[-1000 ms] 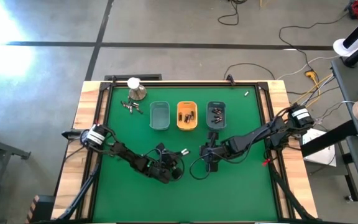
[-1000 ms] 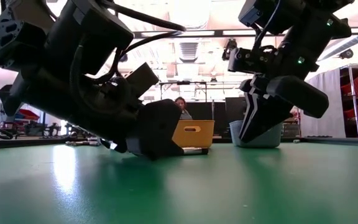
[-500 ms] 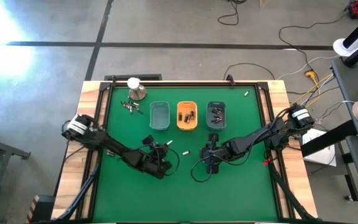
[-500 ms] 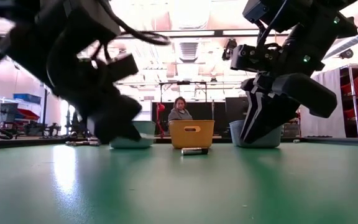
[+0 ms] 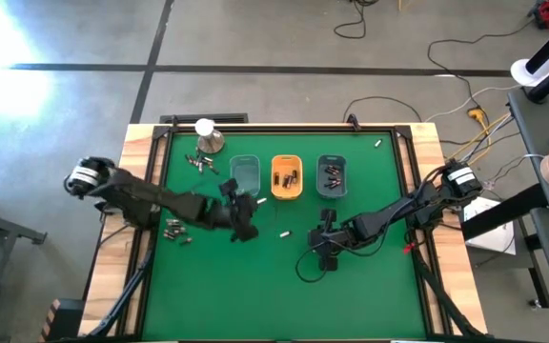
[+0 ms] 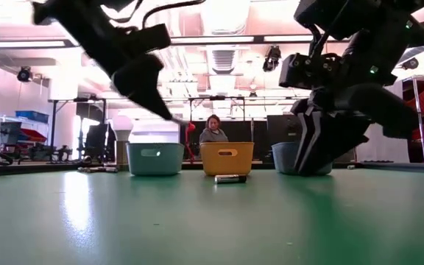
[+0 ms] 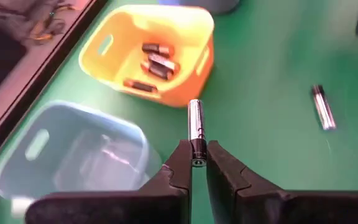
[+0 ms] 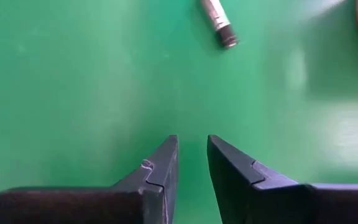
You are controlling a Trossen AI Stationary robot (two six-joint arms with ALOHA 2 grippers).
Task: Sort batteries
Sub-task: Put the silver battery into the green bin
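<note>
Your left gripper [image 7: 197, 163], jaws clamped on a silvery battery [image 7: 196, 127], carries it over the green mat, in front of the gap between the blue-grey tray [image 5: 244, 175] and the orange bin, so next choose its bin and release, while at four o'clock your right gripper [image 8: 192, 163] hovers empty, jaws narrowly parted, near a loose battery [image 8: 218, 23].
</note>
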